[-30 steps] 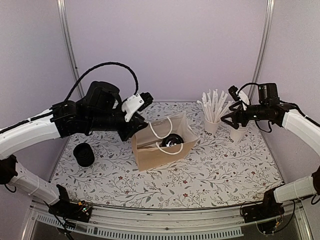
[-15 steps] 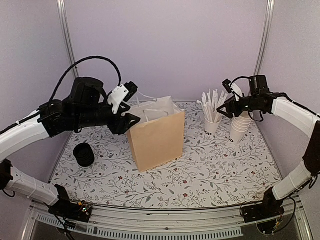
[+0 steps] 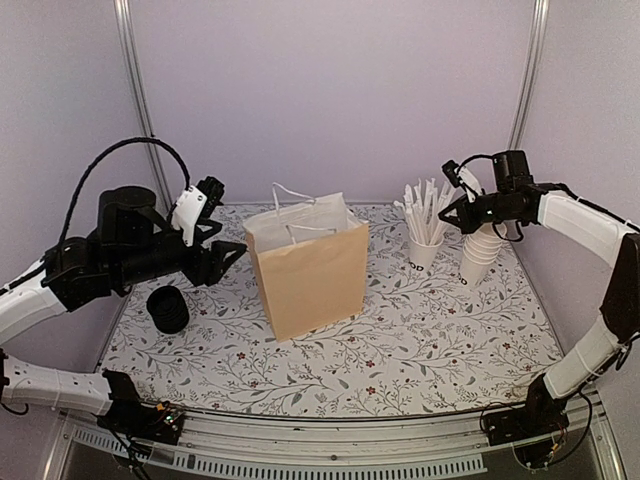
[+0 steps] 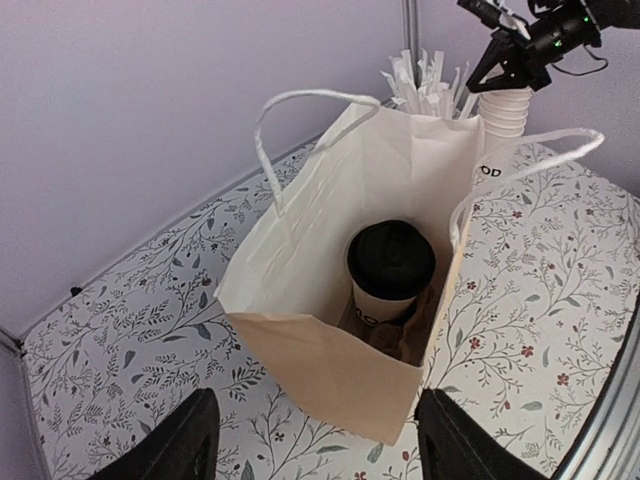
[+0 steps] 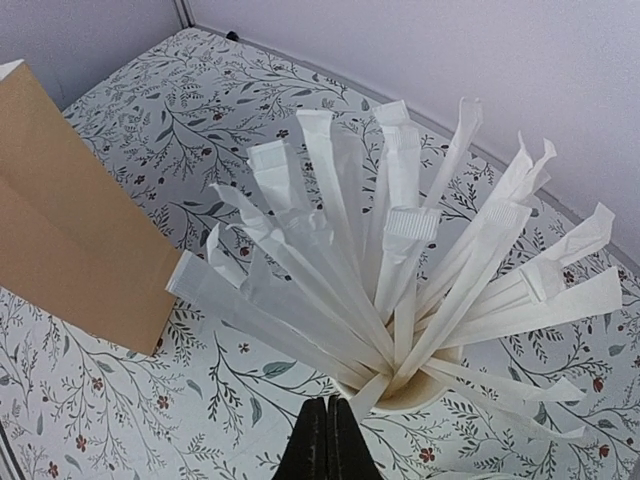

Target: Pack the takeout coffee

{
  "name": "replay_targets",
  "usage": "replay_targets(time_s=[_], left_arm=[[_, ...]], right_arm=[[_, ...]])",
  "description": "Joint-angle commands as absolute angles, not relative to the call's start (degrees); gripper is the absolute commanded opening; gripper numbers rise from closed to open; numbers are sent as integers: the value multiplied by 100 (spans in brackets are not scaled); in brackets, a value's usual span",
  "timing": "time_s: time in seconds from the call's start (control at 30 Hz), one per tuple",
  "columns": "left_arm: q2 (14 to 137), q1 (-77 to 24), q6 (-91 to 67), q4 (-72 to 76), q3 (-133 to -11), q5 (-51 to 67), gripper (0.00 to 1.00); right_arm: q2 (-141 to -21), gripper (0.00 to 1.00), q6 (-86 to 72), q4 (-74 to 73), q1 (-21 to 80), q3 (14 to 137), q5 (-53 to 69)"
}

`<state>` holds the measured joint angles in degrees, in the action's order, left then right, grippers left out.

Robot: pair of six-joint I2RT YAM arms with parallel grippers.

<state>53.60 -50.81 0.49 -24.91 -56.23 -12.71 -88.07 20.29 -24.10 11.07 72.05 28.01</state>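
**Operator A:** What do we have on the table [image 3: 430, 340], largest item first?

**Operator B:** The brown paper bag [image 3: 307, 272] stands upright mid-table with its mouth open. The takeout coffee [image 4: 390, 262] sits upright on the bag floor, lid on. To the bag's right we see the cup of straws [image 5: 400, 390], with the stack of lidless cups [image 3: 478, 255] just beside it.

**Operator A:** Gripper status?

**Operator B:** The left gripper [image 4: 315, 420] hangs near the bag's left side, jaws spread wide, gripping nothing. The right gripper [image 5: 327, 425] hovers over the straws, fingers pressed together with nothing between them.

**Operator A:** What faults do we anticipate?

**Operator B:** We judge the bag light and easily tipped. A brush from the left arm could topple it and roll the coffee out. A descending right gripper could snag the splayed straws and pull their cup over.

**Operator A:** What differs from one second ago?

**Operator B:** The bag then lay on its side with the left gripper at its mouth. Now it stands, and we see that arm drawn back. The right gripper sat open, at the cup stack.
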Motion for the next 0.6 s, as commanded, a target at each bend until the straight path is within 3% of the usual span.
replay_targets(time_s=[0.0, 0.3, 0.57], left_arm=[[4870, -4874, -314, -1921, -4971, -1622, 71], [4247, -4442, -461, -1294, -3912, -1985, 74], [4155, -4067, -455, -973, -3667, -1853, 75]], right_arm=[[-8342, 0, 1986, -2768, 1081, 7590, 2776], [-7481, 0, 2186, -3735, 1084, 8576, 2735], [-7048, 0, 2231, -4260, 1088, 9225, 3025]])
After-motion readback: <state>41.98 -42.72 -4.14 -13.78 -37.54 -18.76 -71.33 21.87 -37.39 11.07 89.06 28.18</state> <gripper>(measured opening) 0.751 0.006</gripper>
